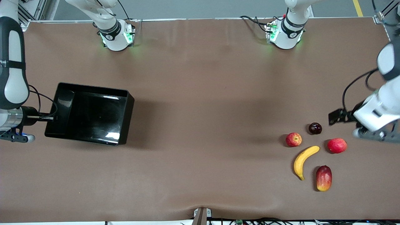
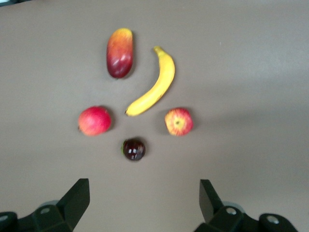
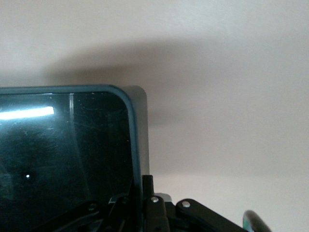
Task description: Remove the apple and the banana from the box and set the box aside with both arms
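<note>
The black box (image 1: pixel 90 114) lies toward the right arm's end of the table. My right gripper (image 1: pixel 50 117) is shut on its end wall; the right wrist view shows the wall (image 3: pixel 137 145) between the fingers of my right gripper (image 3: pixel 141 198). The yellow banana (image 1: pixel 303 161) and the apple with a yellow patch (image 1: pixel 293 139) lie toward the left arm's end. My left gripper (image 1: pixel 339 120) is open and empty, above the table beside the fruits. In the left wrist view my left gripper (image 2: pixel 144 198) faces the banana (image 2: pixel 154 84) and the apple (image 2: pixel 178 121).
A dark plum (image 1: pixel 315 128), a plain red fruit (image 1: pixel 337 145) and a red-and-yellow mango (image 1: pixel 323 178) lie around the banana. The plum (image 2: pixel 133 149) is the fruit closest to my left gripper. Brown cloth (image 1: pixel 203 125) covers the table between box and fruits.
</note>
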Robot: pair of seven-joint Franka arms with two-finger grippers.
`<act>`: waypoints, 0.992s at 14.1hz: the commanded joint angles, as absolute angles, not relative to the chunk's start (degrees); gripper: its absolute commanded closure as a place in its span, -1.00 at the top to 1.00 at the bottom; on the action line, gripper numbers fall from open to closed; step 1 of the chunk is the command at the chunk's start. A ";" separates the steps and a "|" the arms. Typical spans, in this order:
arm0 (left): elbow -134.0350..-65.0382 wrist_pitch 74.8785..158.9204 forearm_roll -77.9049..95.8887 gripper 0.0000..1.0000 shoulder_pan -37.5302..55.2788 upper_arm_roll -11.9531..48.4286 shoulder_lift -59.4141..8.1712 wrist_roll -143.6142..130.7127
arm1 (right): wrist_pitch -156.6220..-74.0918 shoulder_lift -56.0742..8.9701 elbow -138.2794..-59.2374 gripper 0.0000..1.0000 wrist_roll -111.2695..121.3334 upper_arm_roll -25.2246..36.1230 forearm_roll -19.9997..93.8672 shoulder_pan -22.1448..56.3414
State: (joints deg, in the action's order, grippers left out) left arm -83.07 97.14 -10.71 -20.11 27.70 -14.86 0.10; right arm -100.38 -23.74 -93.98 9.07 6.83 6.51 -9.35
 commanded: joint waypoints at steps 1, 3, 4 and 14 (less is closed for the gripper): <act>-84.90 93.09 -9.40 1.00 -20.65 27.95 -9.15 -0.62 | -105.97 -21.62 -100.53 -1.00 13.60 5.27 5.19 -13.87; -83.51 92.37 -9.32 1.00 -20.83 27.86 -7.39 -0.18 | -113.16 -21.27 -107.37 -1.00 18.00 5.27 5.19 -15.90; -81.76 90.81 -9.23 1.00 -20.74 28.04 -7.38 -0.26 | -116.25 -20.75 -110.01 -1.00 21.76 5.36 5.19 -16.26; -85.77 84.37 -0.62 1.00 -2.73 6.95 1.48 -1.49 | -125.51 -22.23 -116.63 -1.00 27.33 5.19 5.98 -19.60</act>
State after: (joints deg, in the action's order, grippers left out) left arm -81.87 84.51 -1.84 -4.14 8.25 -2.31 -0.36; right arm -125.58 -23.91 -115.25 27.04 6.53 5.45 -17.71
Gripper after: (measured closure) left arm 0.000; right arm 0.960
